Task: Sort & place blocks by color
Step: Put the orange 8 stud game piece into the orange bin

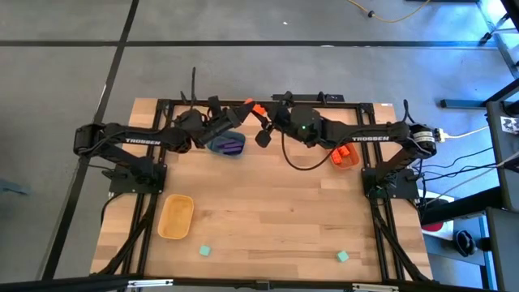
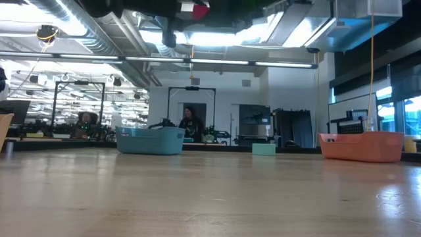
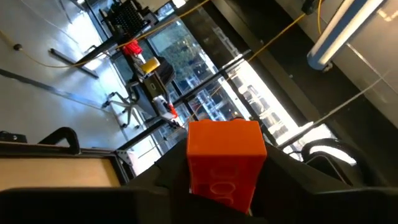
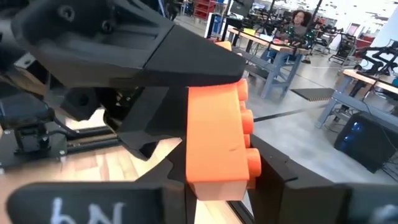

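Mid-air handover here, high over the table's far edge: the orange-red block sits pinched between the left gripper fingers, and the right gripper has its 2 fingers either side of the same block, closing in. Whether they press it yet, I can't tell. Next, I'd say: right clamps firm, left lets go, then over to the orange tub.

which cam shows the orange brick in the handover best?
Right wrist view: the orange brick is large in the middle of the frame, studs visible, with dark fingers on both sides. Left wrist view shows one face of it between that arm's fingers. High view: a small speck between the arms. Low view: only a red bit at the top edge.
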You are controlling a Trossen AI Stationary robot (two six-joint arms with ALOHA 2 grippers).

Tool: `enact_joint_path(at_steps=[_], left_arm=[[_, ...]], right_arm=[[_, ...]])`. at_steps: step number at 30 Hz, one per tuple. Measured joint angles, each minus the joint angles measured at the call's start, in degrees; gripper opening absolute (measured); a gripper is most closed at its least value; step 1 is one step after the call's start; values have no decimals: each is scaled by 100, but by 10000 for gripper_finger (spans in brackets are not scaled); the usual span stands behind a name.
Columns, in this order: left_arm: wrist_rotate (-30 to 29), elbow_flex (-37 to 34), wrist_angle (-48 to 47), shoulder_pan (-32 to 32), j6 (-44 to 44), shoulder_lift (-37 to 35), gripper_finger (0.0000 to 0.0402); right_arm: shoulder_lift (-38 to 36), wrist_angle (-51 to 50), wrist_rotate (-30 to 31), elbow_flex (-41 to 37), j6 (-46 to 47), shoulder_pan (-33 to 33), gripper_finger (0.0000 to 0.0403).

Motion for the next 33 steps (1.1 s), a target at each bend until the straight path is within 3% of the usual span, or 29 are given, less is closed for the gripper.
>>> enact_joint_path(at_steps=[6,13,18,23,28,33], left_arm=[[1222,-9,-67,570,299,-93,200],[2469,-11,-748,1414,435,-483,209],[3114,-12,-1733,1733,1449,-932,207],[3158,-131,-2512,1538,2431,-1330,207],[2841,-956,-1946,1036,2730,-1566,207],[2579,-1786,-1545,574,3048,-1742,207]], right_arm=[[-208,-494,7,0,-94,-1,97],[-963,-2254,110,0,-61,-209,97],[-1755,-3593,365,-265,382,-443,97],[-2942,-3894,457,-1442,1219,-640,97],[-4175,-3938,389,-2688,2590,-683,97],[-4854,-4594,96,-3242,4094,-683,97]])
